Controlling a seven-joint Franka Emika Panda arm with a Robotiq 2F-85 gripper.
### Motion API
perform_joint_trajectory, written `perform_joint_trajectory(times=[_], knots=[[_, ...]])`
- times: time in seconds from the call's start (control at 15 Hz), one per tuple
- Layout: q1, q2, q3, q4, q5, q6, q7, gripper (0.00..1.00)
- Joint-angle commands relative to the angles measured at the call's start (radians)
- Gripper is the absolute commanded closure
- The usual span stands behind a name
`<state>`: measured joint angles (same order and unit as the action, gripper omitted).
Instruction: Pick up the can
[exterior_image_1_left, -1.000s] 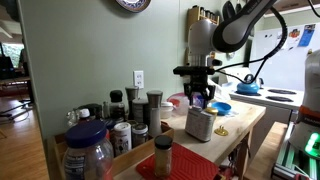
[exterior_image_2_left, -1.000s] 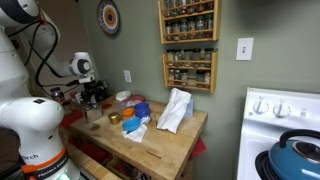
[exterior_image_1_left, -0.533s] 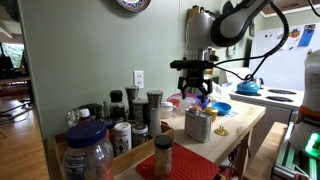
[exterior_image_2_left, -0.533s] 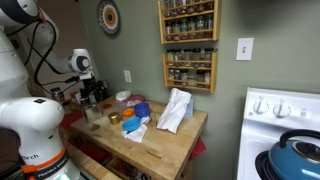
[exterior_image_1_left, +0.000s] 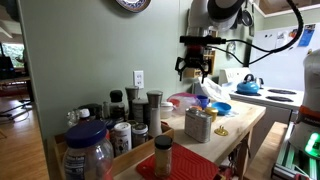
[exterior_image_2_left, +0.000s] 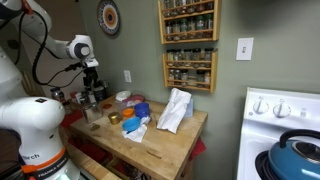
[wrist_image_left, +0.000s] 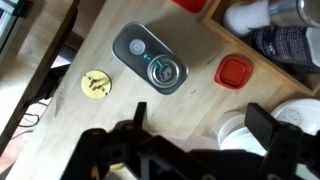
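Note:
The can (exterior_image_1_left: 199, 124) is a stout grey tin standing upright on the wooden table (exterior_image_1_left: 243, 122). It also shows, small, in an exterior view (exterior_image_2_left: 94, 114). My gripper (exterior_image_1_left: 193, 70) hangs well above the can, open and holding nothing, and in an exterior view this gripper (exterior_image_2_left: 93, 87) is again clear of the table. The wrist view looks down on the can (wrist_image_left: 150, 58), with its pull-tab top showing. There the gripper (wrist_image_left: 200, 130) has its dark fingers (wrist_image_left: 265, 125) spread wide with only bare wood and a white object between them.
Dark-lidded spice jars (exterior_image_1_left: 132, 108) crowd the table's wall side, with a big blue-lidded plastic jar (exterior_image_1_left: 88, 150) in front. Blue bowls (exterior_image_1_left: 216, 105) lie beyond the can. A red lid (wrist_image_left: 232, 72) and a yellow disc (wrist_image_left: 95, 84) flank the can. White cloth (exterior_image_2_left: 175, 110) lies mid-table.
The jaws have opened off the can and the arm has risen straight up. The can stays standing on the table where it was.

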<state>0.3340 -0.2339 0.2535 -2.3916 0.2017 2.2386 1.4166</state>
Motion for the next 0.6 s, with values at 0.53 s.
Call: perform_joint_trajectory(times=[0.53], knots=[[-0.073, -0.058, -0.004, 0.068, 0.056, -0.277, -0.508, 0.0]])
